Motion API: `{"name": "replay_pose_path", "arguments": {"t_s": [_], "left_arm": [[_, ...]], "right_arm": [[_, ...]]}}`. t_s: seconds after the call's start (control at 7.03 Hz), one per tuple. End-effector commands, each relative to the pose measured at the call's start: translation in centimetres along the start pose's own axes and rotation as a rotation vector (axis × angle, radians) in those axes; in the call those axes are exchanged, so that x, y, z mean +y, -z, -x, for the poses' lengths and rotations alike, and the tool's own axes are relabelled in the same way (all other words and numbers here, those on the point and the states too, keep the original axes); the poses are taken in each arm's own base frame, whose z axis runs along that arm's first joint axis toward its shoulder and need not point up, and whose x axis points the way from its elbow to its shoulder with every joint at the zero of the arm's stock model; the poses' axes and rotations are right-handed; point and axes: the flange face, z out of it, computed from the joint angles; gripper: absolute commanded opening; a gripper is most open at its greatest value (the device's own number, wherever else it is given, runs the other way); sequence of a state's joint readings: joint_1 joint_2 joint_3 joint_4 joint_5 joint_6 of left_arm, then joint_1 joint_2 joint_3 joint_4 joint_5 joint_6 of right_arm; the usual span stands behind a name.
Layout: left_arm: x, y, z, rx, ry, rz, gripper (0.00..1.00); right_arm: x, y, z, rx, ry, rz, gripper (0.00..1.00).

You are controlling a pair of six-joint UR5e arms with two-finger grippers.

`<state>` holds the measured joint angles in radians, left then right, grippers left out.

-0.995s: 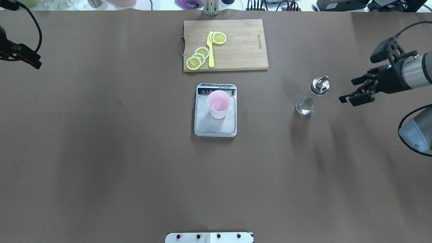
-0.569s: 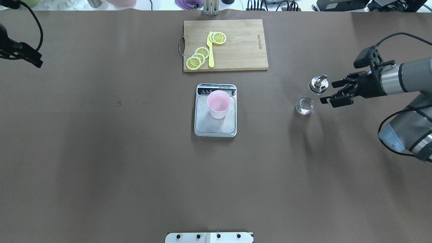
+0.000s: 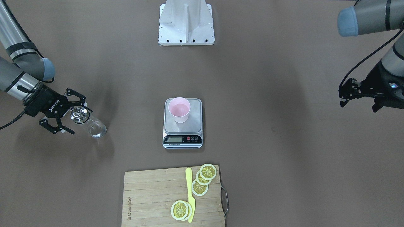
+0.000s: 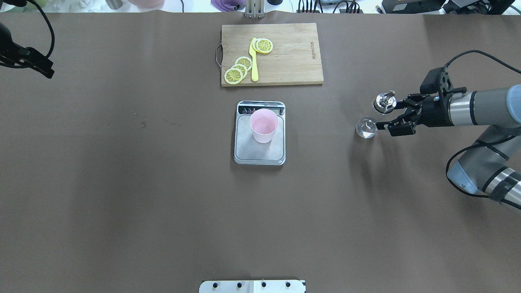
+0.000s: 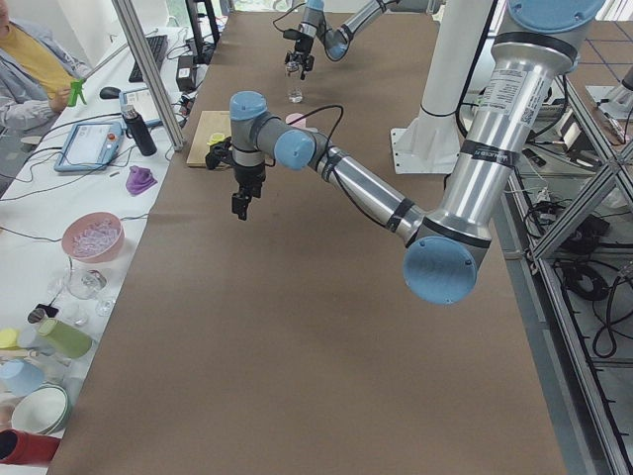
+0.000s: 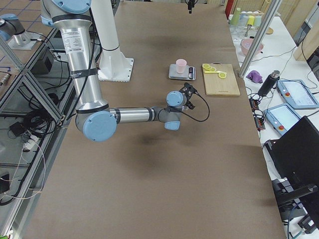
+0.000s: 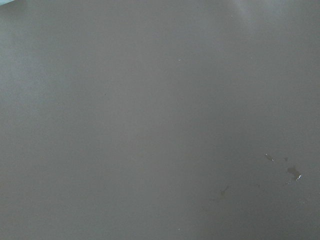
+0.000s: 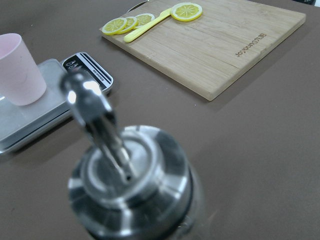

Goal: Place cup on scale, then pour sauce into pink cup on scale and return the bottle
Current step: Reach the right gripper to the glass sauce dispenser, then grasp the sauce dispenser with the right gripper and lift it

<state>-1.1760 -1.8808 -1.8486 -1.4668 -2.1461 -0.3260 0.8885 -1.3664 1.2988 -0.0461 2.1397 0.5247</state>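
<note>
The pink cup [image 4: 263, 125] stands upright on the silver scale [image 4: 259, 154] at the table's middle; both also show in the front view, the cup [image 3: 179, 110] on the scale [image 3: 183, 138]. The clear glass bottle [image 4: 367, 127] with its silver spout cap [image 3: 79, 115] stands upright on the table to the right. My right gripper [image 4: 386, 115] is open, with a finger on each side of the bottle's neck. The right wrist view shows the cap [image 8: 130, 185] very close. My left gripper [image 3: 358, 101] is open and empty, far out at the table's left edge.
A wooden cutting board [image 4: 285, 61] with lemon slices [image 4: 238, 70] and a yellow knife [image 4: 254, 61] lies beyond the scale. The white foot of a stand [image 3: 186, 22] sits at the near edge. Brown table surface [image 4: 142, 203] spreads to both sides of the scale.
My right gripper has moved left from beside the bottle until its open fingers straddle the neck. My left gripper has drifted slightly away. Cup, scale and bottle have not moved.
</note>
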Motion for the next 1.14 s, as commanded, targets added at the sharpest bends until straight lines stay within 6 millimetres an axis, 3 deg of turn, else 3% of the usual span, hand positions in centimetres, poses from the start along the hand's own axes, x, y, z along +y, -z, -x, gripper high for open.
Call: {"name": "replay_pose_path", "arguments": {"t_s": [0.0, 0.57, 0.85, 1.0], "left_arm": [[0.0, 0.0, 0.0, 0.0, 0.001, 0.0, 0.97], [-0.3, 0.4, -0.2, -0.001, 0.002, -0.006, 0.97], [-0.8, 0.7, -0.5, -0.006, 0.006, -0.001, 0.97], [-1.1, 1.0, -0.8, -0.007, 0.006, -0.003, 0.97]], "right_arm": [[1.5, -1.3, 0.2, 0.009, 0.029, -0.051, 0.95], [1.7, -0.5, 0.7, 0.043, 0.078, -0.198, 0.99], [4.3, -2.8, 2.5, 0.034, 0.091, -0.255, 0.99], [4.5, -3.5, 3.3, 0.037, 0.091, -0.271, 0.99]]}}
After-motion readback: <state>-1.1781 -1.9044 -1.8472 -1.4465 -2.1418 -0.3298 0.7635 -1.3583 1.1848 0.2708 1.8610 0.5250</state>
